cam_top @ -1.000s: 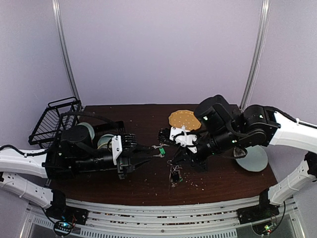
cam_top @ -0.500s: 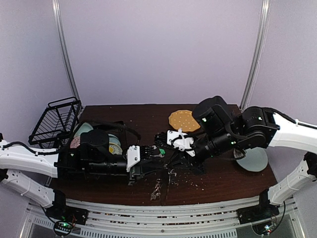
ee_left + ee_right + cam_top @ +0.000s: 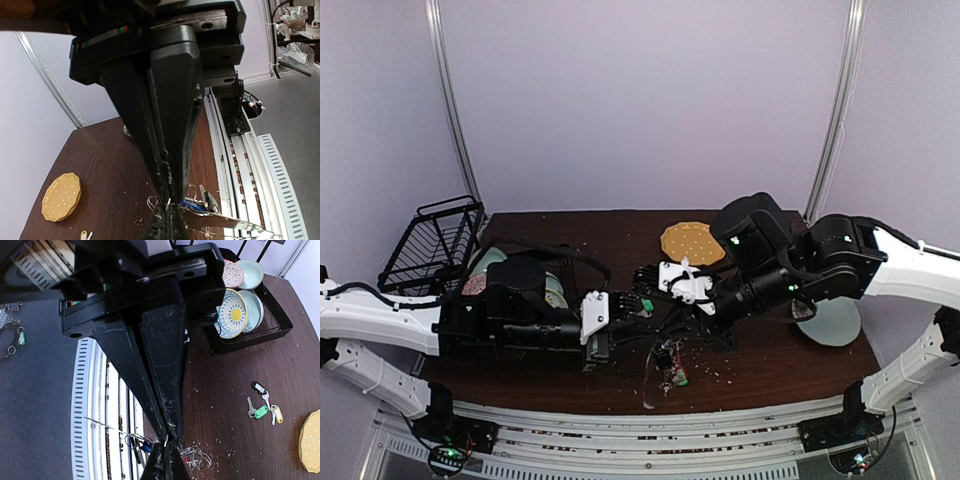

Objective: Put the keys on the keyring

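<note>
Dark wood table [image 3: 620, 240], near edge first: the keyring [image 3: 225, 221] hangs low centre in the top view. The left gripper [image 3: 167, 200] and right gripper [image 3: 167, 437] are both pinched closed on its wire. I read the blue-tagged key [image 3: 192, 204] as already threaded. Further back, the green-tagged key [image 3: 260, 412], cream-tagged key [image 3: 276, 414] and black-tagged key [image 3: 258, 387] lie loose, so three remain. The orange dotted plate [image 3: 61, 196] sits beyond.

top cam sits high behind the arms, looking down and forward, whole table [image 3: 610, 235] mid-frame, wall up top. each wrist cam stares along its own fingers: left gripper [image 3: 167, 202] and right gripper [image 3: 167, 440] fill centre frame, super close, table beyond. all three catch the orange dotted plate [image 3: 692, 241]. both wrist cams share the keyring [image 3: 225, 221] by the tips.
</note>
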`<state>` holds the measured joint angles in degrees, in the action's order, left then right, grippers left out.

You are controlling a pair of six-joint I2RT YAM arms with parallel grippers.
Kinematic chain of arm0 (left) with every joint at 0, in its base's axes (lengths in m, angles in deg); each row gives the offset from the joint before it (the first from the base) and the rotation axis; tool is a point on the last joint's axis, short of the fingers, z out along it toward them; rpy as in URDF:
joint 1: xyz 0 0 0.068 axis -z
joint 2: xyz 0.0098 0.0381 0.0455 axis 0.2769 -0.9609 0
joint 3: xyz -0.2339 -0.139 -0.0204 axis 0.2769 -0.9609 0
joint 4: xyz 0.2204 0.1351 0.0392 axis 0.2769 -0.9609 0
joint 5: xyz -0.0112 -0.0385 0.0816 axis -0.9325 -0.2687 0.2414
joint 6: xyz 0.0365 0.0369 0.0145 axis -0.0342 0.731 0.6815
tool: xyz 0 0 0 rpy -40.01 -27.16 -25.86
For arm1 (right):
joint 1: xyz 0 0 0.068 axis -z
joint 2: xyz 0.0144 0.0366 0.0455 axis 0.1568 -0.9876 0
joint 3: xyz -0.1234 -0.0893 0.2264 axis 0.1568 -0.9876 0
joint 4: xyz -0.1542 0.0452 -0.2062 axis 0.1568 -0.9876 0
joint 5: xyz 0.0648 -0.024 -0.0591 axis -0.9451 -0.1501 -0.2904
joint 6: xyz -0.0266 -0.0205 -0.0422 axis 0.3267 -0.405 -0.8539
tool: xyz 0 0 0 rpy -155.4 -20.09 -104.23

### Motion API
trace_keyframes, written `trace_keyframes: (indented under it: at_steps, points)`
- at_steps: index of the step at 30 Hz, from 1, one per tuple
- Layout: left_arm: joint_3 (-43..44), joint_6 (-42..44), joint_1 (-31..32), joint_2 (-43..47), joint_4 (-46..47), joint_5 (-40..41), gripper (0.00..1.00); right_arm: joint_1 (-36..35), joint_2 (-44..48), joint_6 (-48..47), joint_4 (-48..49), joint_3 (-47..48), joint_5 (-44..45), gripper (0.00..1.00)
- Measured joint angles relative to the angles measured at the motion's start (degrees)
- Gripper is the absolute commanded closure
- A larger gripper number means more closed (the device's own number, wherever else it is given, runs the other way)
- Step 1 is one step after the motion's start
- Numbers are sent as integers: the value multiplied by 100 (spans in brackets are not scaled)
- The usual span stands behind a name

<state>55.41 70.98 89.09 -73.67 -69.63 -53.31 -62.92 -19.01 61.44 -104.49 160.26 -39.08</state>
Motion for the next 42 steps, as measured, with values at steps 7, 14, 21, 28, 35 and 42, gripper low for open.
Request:
trace_keyframes:
  at_steps: [7,14,21,28,35,42]
  points:
    - [-70,20,4,52,203,111,100,-11,254,28,411,-310,153,83]
    - [-1005,-17,4,446,1338,94,100,-20,1276,131,1803,-1366,175,74]
    - [-1307,22,4,481,2347,-4,100,-11,1143,304,2450,-1519,-160,76]
    - [-1574,26,4,511,3156,-129,100,203,1049,501,2817,-1735,-619,84]
    - [-1617,26,13,505,3622,-125,100,256,918,608,3091,-1875,-863,94]
    - [-1650,24,22,439,3989,-111,100,256,782,734,3254,-1998,-973,89]
